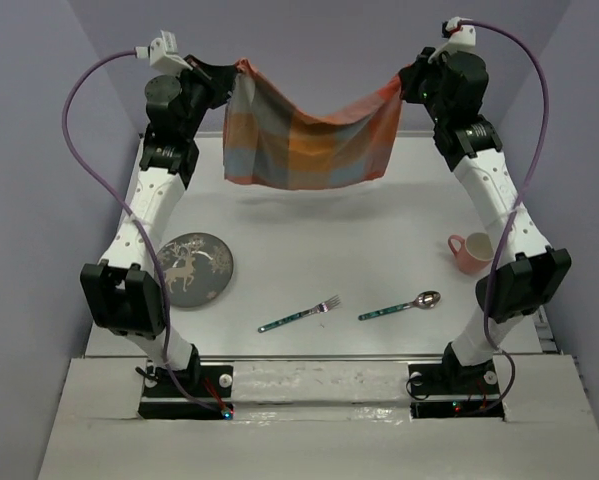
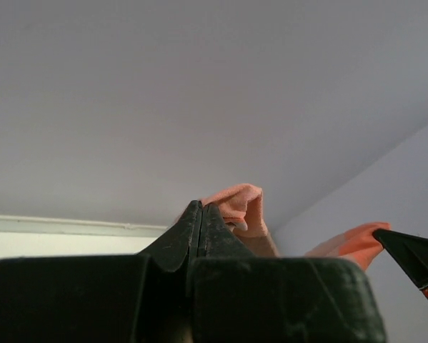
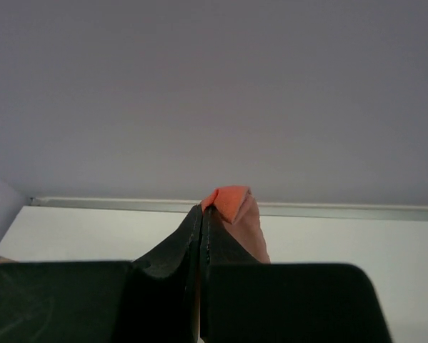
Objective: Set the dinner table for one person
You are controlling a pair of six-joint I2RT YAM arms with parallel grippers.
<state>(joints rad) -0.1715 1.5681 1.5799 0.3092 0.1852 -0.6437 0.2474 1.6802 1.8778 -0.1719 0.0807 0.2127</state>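
The left gripper has its fingers pressed together on one top corner of the cloth; its wrist view shows orange fabric bunched just past the closed tips. The right gripper is pinched the same way on the other top corner, with a small orange fold poking out beyond its tips.

Both are raised high near the back wall and set well apart, so the cloth hangs between them like a banner, sagging in the middle, its lower edge clear of the surface below. Holding it by two corners looks meant to open it out flat, probably so it can be lowered as a place mat. Its long axis runs left to right, from one gripper to the other, and its face is towards the arms' bases.

The table lies flat beneath everything, reaching from the arm bases to the back wall — it appears wider across than deep, though the camera angle makes that uncertain.

On it, well in front of the cloth, sit a dark plate by the left arm, a fork and spoon near the front edge — handles pointing left — and a pink cup by the right arm.
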